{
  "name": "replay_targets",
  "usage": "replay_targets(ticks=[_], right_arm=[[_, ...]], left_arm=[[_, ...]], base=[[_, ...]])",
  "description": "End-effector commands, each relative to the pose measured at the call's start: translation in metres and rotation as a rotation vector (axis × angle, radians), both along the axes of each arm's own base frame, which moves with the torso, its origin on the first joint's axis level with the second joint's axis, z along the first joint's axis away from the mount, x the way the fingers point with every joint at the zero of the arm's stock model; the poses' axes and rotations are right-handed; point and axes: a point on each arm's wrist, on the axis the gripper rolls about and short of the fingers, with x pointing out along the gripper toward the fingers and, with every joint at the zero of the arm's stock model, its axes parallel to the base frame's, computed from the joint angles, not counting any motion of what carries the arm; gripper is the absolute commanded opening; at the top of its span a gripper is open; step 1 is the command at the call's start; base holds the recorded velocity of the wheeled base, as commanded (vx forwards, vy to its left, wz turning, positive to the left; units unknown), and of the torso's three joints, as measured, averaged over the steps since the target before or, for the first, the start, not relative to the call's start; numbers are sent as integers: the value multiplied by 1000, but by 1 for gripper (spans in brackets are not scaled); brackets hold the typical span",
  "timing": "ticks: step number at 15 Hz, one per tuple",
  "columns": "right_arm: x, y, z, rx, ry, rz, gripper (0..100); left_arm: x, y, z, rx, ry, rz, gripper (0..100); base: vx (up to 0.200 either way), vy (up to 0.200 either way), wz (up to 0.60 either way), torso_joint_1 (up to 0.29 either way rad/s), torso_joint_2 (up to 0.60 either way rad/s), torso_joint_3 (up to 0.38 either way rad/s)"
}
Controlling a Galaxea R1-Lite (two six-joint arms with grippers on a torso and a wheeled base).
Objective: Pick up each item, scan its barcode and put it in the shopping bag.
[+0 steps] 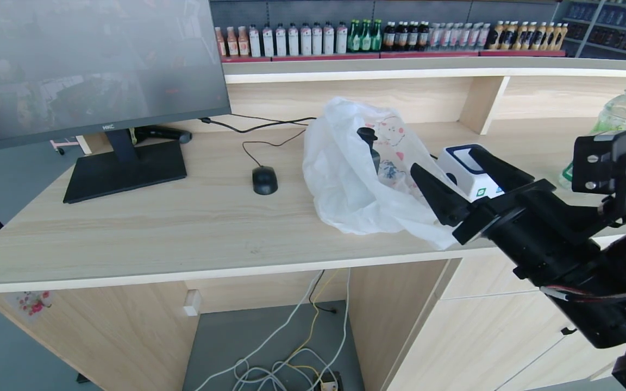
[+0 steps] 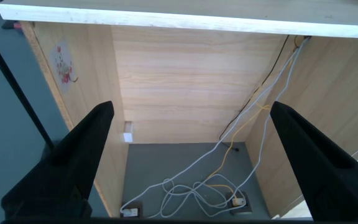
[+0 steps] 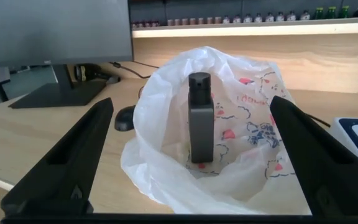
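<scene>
The right gripper (image 1: 443,159) hung above the front edge of the counter (image 1: 182,228), its two black fingers spread wide with nothing between them. It pointed at the white plastic shopping bag (image 1: 340,179), which slumped open on the counter just ahead of it. A dark bottle (image 3: 201,124) with a black cap stood upright inside the bag, apart from both fingers. Just beside the bag, on the robot's right, sat a white barcode scanner (image 1: 462,168). A clear plastic bottle (image 1: 625,111) stood further right, well apart from the bag. The left gripper (image 2: 191,106) was in front of the counter's edge, jaws also wide apart and empty, facing the recess under the counter where loose cables (image 2: 197,186) lay on the floor. To the bag's left lay a black mouse (image 1: 264,180), and beyond it stood a monitor (image 1: 90,60).
</scene>
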Motion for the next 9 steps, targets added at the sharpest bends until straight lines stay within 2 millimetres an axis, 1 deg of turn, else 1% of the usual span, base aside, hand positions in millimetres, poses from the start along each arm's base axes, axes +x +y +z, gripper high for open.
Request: replay_targets(ticks=[1, 2, 5, 8, 9], right_arm=[[-5, -4, 3, 6, -10, -2, 100], [-7, -5, 3, 5, -9, -2, 100], [-7, -5, 3, 5, -9, -2, 100], [-6, -5, 2, 5, -6, -1, 100], [-6, -4, 1, 3, -3, -1, 100]], left_arm=[[0, 0, 0, -1, 0, 0, 100], [0, 0, 0, -1, 0, 0, 100], [0, 0, 0, 0, 0, 0, 100], [0, 0, 0, 0, 0, 0, 100], [0, 0, 0, 2, 0, 0, 100]], base=[[0, 0, 0, 0, 0, 0], [0, 0, 0, 0, 0, 0], [-200, 0, 0, 9, 9, 1], [0, 0, 0, 0, 0, 0], [-200, 0, 0, -12, -7, 7]])
